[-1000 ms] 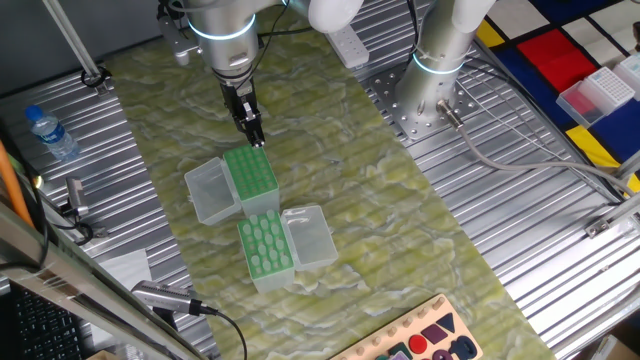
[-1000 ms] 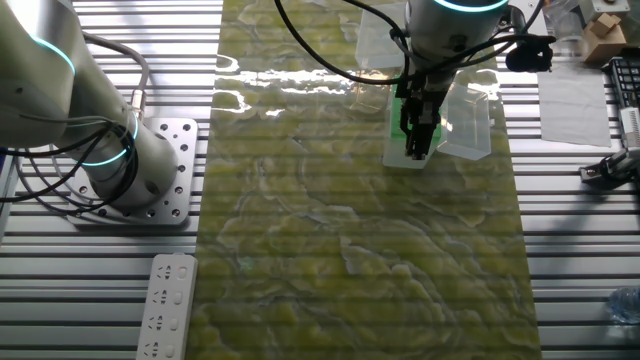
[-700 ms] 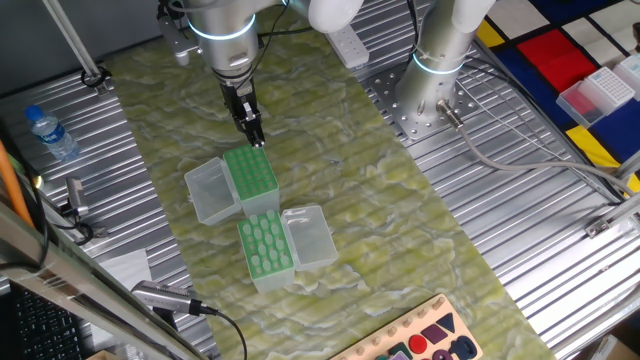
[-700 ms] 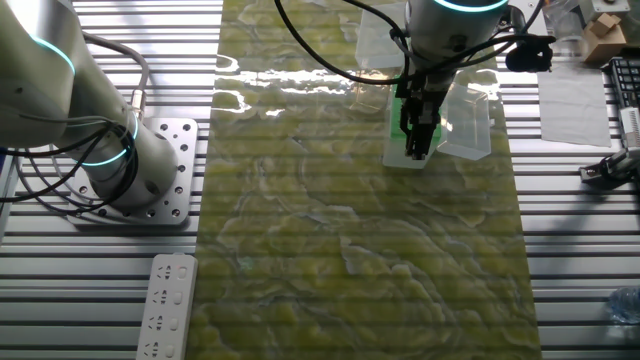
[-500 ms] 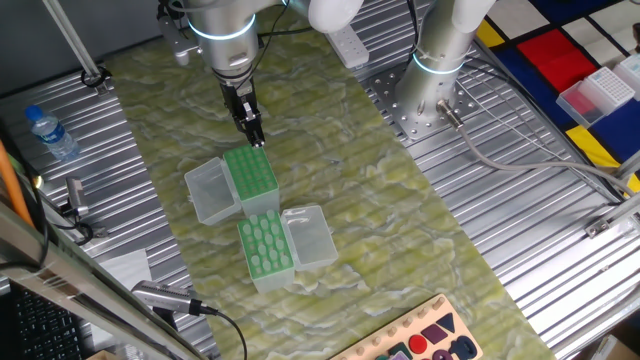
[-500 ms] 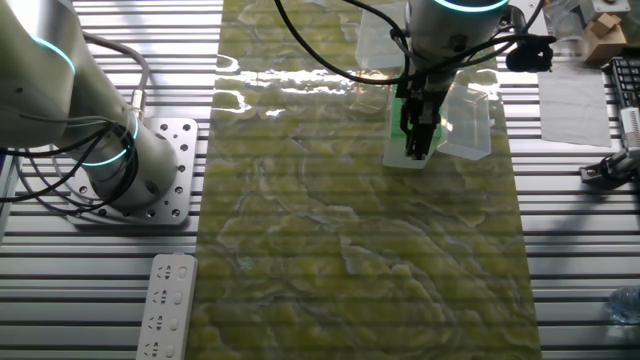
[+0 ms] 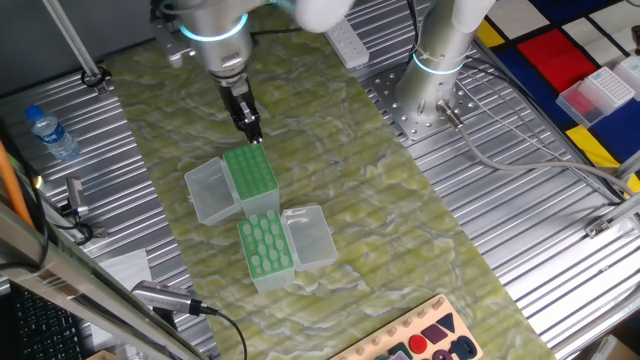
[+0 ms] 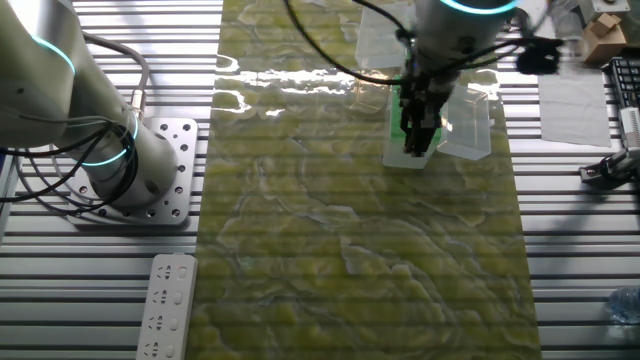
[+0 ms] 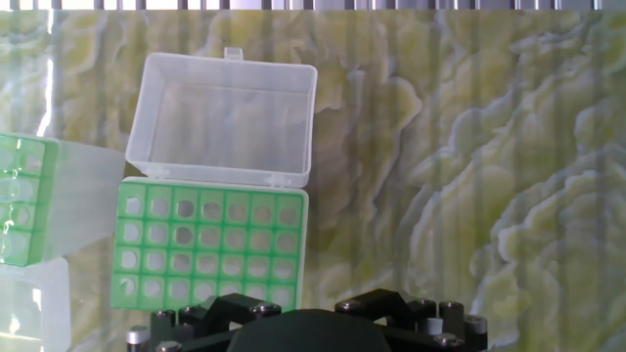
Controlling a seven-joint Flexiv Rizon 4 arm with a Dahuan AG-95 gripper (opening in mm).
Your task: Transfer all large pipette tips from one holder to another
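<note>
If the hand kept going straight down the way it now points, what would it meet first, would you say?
Probably the far end of the green rack nearer the arm, or the mat just beyond it; the hand hangs by that edge, and depth is unclear.

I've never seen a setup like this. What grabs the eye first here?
Probably the two green racks with their clear lids flipped open, side by side in the middle of the yellow-green marbled mat. The nearer rack shows rows of pale pipette tips; the gripper hangs just beyond the farther rack.

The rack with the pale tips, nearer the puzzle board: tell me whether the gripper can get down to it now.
Probably yes. The filled rack has its lid swung open to the side, and nothing stands over its tips. The gripper hangs by the other rack.
</note>
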